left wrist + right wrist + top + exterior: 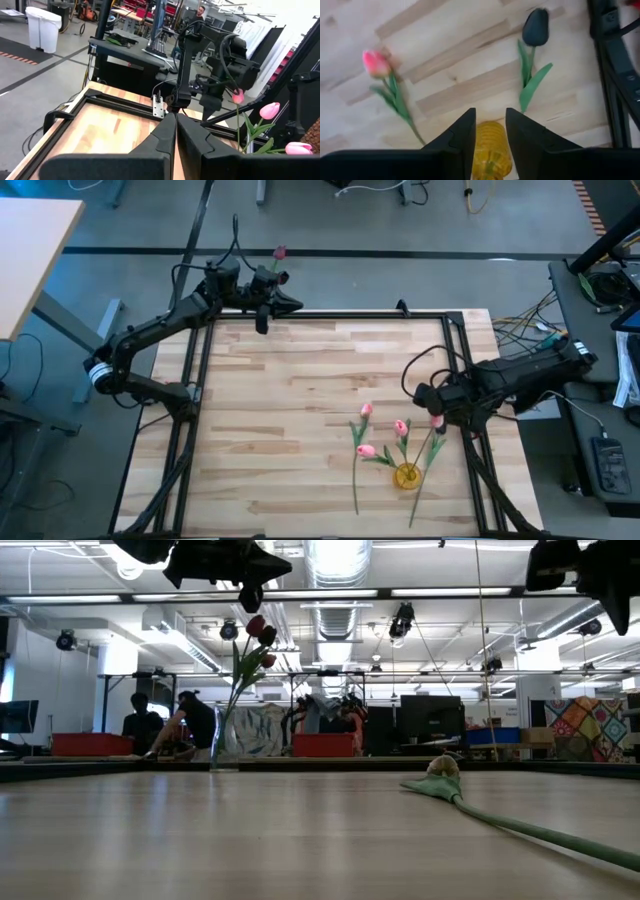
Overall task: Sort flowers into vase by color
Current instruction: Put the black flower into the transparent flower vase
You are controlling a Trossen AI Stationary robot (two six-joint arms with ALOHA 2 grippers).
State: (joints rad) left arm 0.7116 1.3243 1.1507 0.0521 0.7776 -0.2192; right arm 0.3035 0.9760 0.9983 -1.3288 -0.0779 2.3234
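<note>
1. The sorting looks well under way. A clear vase at the far edge of the counter already holds several dark red tulips; seen from above, one head shows just past the frame there.
2. A small yellow vase stands near the counter's front right. Pink tulips seem to rise from it, though I cannot be sure every stem is inside.
3. Left to do: one pink tulip still lies flat on the counter, to the left of the yellow vase.
4. The left pincer hangs over the far edge, close to the clear vase. Its fingers are nearly together and hold nothing.
5. The right pincer hovers above the yellow vase, fingers apart and empty. The loose pink tulip lies on the wood just beyond it.
</note>
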